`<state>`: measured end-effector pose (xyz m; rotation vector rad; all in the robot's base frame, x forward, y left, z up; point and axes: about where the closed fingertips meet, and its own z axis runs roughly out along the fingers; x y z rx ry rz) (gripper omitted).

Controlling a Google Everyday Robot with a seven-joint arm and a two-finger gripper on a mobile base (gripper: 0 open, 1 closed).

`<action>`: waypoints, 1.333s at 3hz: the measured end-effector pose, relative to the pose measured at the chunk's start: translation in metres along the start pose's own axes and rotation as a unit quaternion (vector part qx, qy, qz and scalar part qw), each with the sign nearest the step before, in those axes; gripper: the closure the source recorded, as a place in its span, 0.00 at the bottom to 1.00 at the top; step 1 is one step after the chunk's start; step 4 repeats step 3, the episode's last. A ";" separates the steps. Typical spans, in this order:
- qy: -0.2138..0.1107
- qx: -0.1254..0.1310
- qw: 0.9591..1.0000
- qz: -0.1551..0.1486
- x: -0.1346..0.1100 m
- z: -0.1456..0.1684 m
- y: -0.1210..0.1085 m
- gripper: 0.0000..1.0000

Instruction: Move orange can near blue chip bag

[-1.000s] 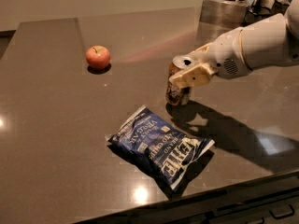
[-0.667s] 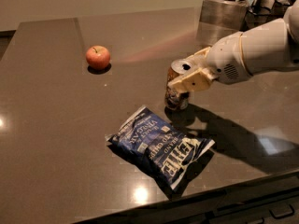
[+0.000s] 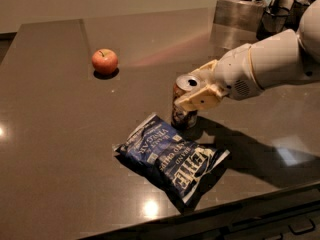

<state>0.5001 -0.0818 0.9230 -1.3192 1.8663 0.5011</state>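
orange can (image 3: 183, 118) upright, long axis vertical, silver top up, just beside blue chip bag (image 3: 170, 159), gripper (image 3: 186, 90) fingers opening close to it, mid-body hidden

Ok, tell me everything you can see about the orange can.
The orange can is a small metal drink can, orange-tan and shadowed, with a silver top whose opening shows. It stands upright, and near its top is the opening gripper, which reaches in from the picture's right. Its base is at the table, close beside the far edge of the blue chip bag.
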 end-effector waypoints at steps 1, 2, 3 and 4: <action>0.008 -0.008 1.000 -0.007 0.004 0.006 0.005 0.30; 0.007 -0.009 1.000 -0.009 0.002 0.007 0.006 0.06; 0.008 -0.010 1.000 -0.010 0.001 0.007 0.007 0.00; 0.008 -0.010 1.000 -0.010 0.001 0.007 0.007 0.00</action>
